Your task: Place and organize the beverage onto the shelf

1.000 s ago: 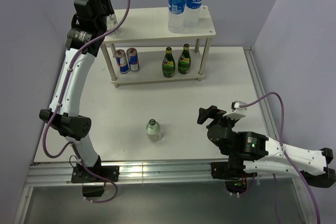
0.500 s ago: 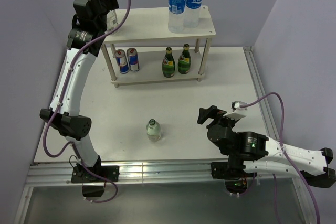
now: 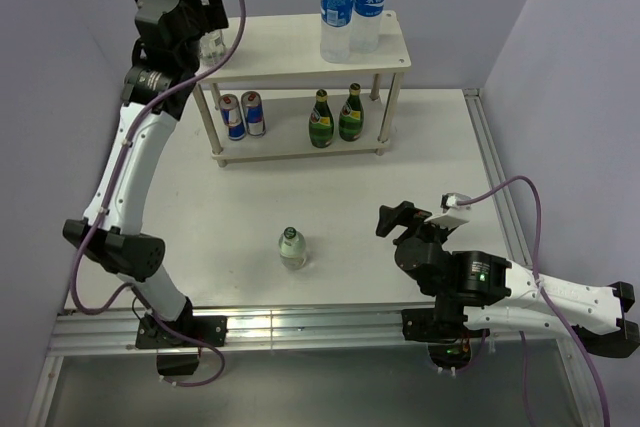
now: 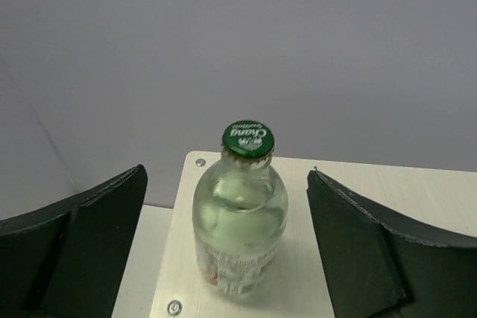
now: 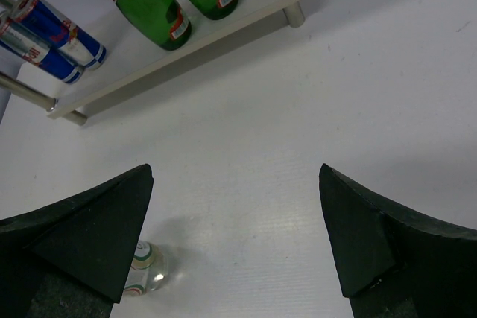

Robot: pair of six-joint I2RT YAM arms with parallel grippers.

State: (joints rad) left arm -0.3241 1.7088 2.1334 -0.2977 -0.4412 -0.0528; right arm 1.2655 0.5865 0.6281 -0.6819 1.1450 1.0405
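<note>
I am holding the left gripper (image 4: 226,176) with its jaws standing wide apart, one dark finger (image 4: 89,236) on each side of a clear glass bottle (image 4: 240,221) and neither one touching it. That bottle, with a green cap, is standing upright on the top board of the shelf (image 3: 290,42), at its left end near the corner screws. Two blue-labelled water bottles (image 3: 352,7) are standing together toward the right end of the same board. On the lower board, two cans (image 3: 242,115) are sitting to the left and two green bottles (image 3: 335,117) to the right. The right gripper (image 5: 237,176) is hovering low over the table (image 3: 400,177), jaws spread wide and gripping nothing. A second clear bottle (image 3: 291,247) is standing on the table, well apart from the shelf and to the left of that gripper.
</note>
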